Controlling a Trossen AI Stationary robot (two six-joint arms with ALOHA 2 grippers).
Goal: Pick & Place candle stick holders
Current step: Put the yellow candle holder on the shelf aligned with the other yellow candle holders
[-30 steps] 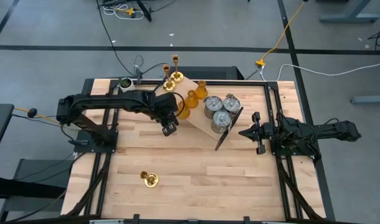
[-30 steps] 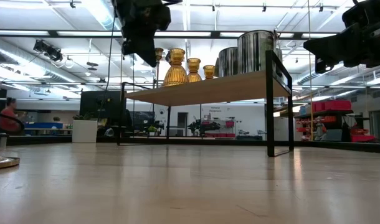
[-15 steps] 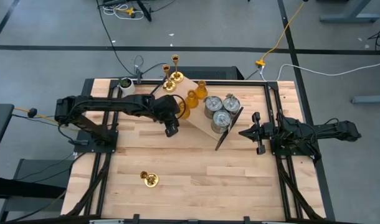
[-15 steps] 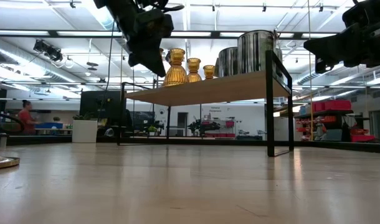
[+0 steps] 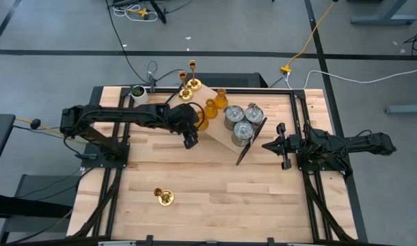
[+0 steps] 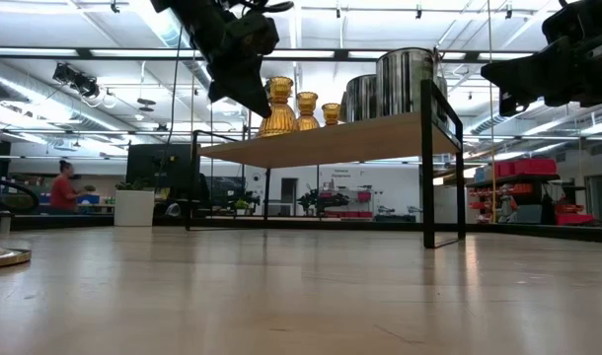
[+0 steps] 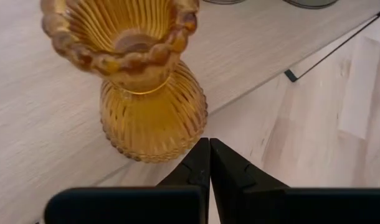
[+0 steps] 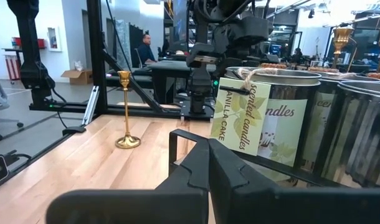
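**Two dark arms, matte black from base to tip**

The left arm point(image 5: 126, 115) is all black links and rounded joint housings, a thin cable looping off near its wrist. The right arm point(image 5: 338, 145) is the same matte black, blocky at the wrist. Up close, the left gripper point(image 7: 209, 163) shows two smooth wedge-shaped black fingers; the right gripper point(image 8: 208, 163) has stepped, angular black ones.
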